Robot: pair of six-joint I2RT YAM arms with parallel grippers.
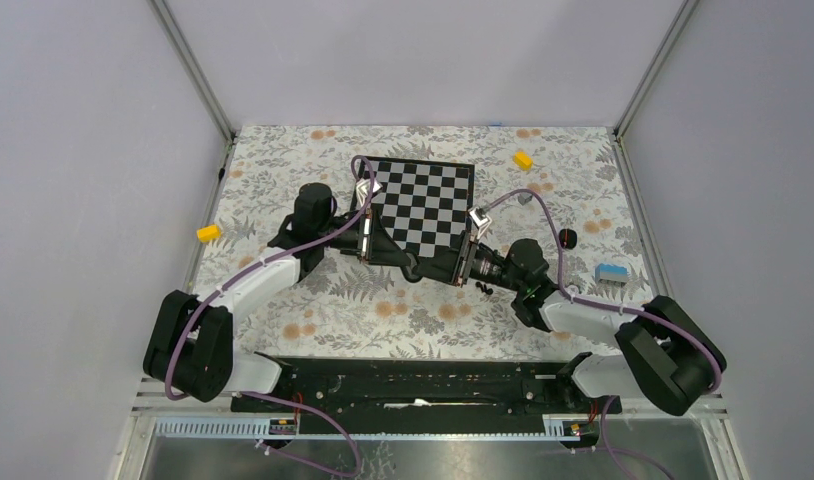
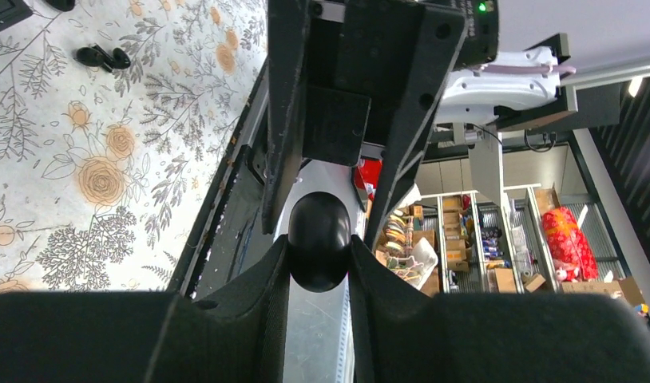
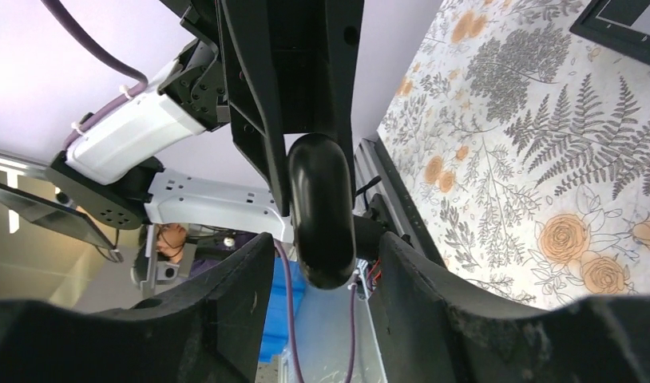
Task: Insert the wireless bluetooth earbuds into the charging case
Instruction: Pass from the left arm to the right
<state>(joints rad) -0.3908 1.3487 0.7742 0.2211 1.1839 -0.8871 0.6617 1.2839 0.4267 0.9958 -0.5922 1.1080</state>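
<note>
One charging case, earbuds outside

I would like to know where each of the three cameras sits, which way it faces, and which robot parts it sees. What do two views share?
Top external: above and behind the bases, looking down on the black-and-white chessboard; left arm and right arm show whole.
Left wrist: on the left arm, looking along its left pincer, shut on the small black pebble-shaped case, toward the right arm.
Right wrist: on the right arm, looking along the open right pincer toward the left arm.
Shared: both wrist views show that case.
</note>
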